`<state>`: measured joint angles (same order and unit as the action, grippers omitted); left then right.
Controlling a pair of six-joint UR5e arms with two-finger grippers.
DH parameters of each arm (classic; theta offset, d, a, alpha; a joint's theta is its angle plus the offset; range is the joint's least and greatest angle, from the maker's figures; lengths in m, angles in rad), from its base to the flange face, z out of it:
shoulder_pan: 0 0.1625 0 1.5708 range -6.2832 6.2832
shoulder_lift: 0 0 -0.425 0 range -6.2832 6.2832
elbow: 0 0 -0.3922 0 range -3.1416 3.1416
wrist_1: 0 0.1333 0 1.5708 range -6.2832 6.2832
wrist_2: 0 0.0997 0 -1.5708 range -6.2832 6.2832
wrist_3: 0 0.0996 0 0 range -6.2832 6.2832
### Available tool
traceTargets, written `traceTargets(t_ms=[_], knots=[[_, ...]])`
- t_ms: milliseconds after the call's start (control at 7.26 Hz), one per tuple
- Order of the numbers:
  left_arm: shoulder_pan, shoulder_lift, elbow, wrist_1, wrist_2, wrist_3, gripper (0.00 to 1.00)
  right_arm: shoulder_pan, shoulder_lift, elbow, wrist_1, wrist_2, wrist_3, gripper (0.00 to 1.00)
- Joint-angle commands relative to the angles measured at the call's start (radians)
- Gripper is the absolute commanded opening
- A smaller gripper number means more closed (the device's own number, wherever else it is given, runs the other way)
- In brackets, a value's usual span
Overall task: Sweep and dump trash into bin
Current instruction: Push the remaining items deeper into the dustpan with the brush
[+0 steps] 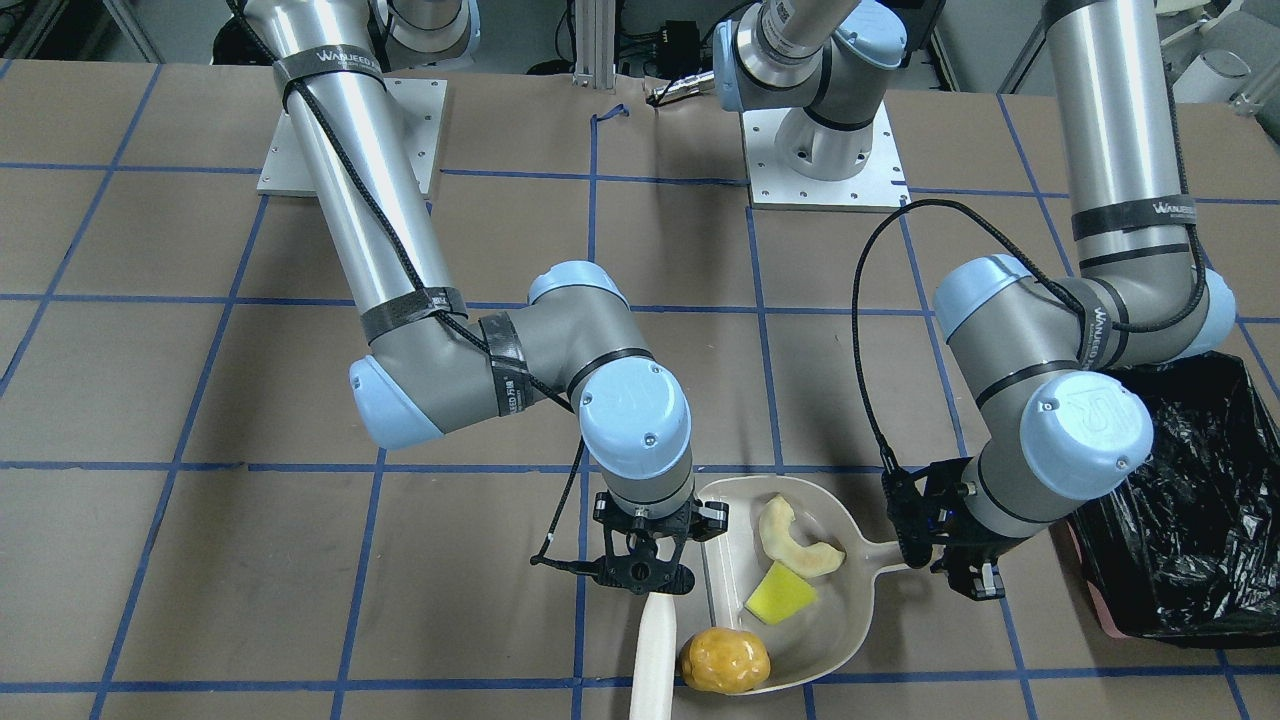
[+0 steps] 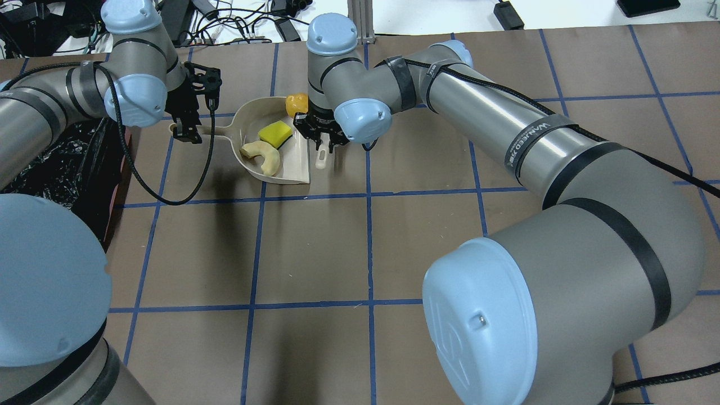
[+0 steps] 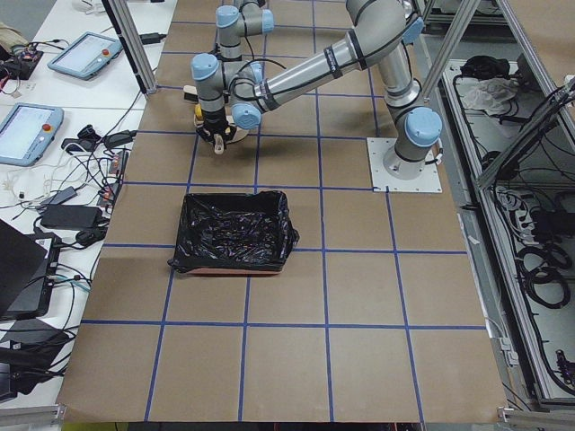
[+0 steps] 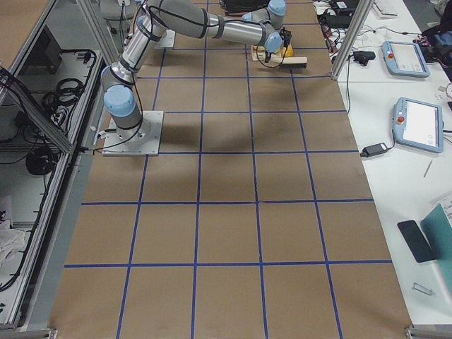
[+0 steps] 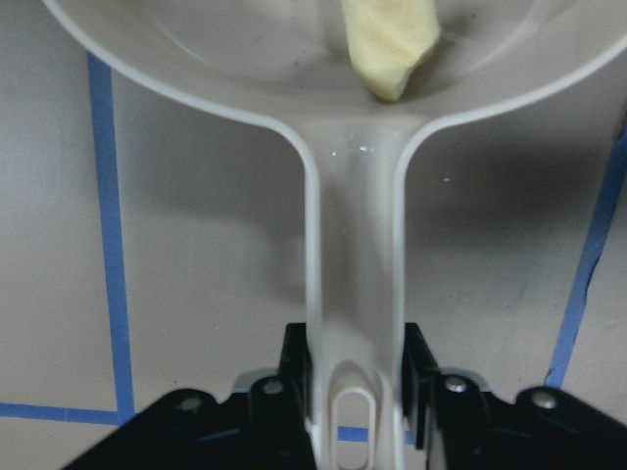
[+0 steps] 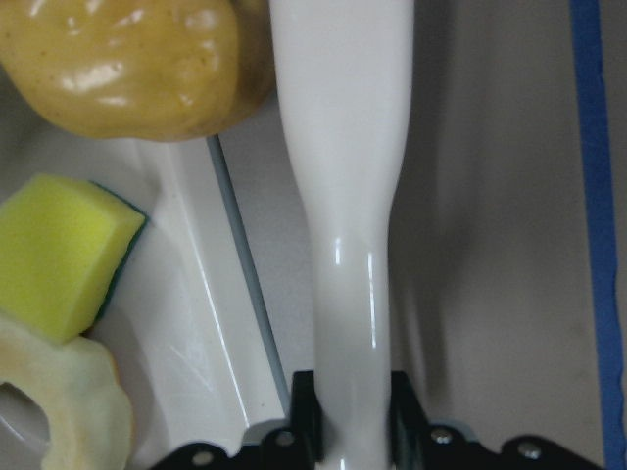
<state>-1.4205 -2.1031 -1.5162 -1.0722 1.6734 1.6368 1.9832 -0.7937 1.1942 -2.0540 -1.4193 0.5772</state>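
Right hand [image 6: 351,426] clamps brush handle [image 6: 343,147] beside potato [image 6: 127,59].

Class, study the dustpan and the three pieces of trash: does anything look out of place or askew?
The potato sits at the open lip of the dustpan, beside the white tool handle, not properly inside, whereas the curved slice and wedge lie well in. Nothing looks spilled or damaged.
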Motion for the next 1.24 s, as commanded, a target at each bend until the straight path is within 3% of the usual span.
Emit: traceTargets(t_ms=[0,689,1102], knots=[[0.000,0.000,-0.001,0.000,-0.001,0.000,0.25,0.038,0.008,-0.002,0.000,0.003,0.049,0.00],[0.000,0.000,-0.001,0.000,-0.003,0.000,0.25,0.106,0.004,-0.014,0.001,0.023,0.142,0.00],[0.000,0.002,-0.002,0.000,-0.004,0.000,0.25,0.065,-0.010,-0.007,0.008,0.007,0.072,0.00]])
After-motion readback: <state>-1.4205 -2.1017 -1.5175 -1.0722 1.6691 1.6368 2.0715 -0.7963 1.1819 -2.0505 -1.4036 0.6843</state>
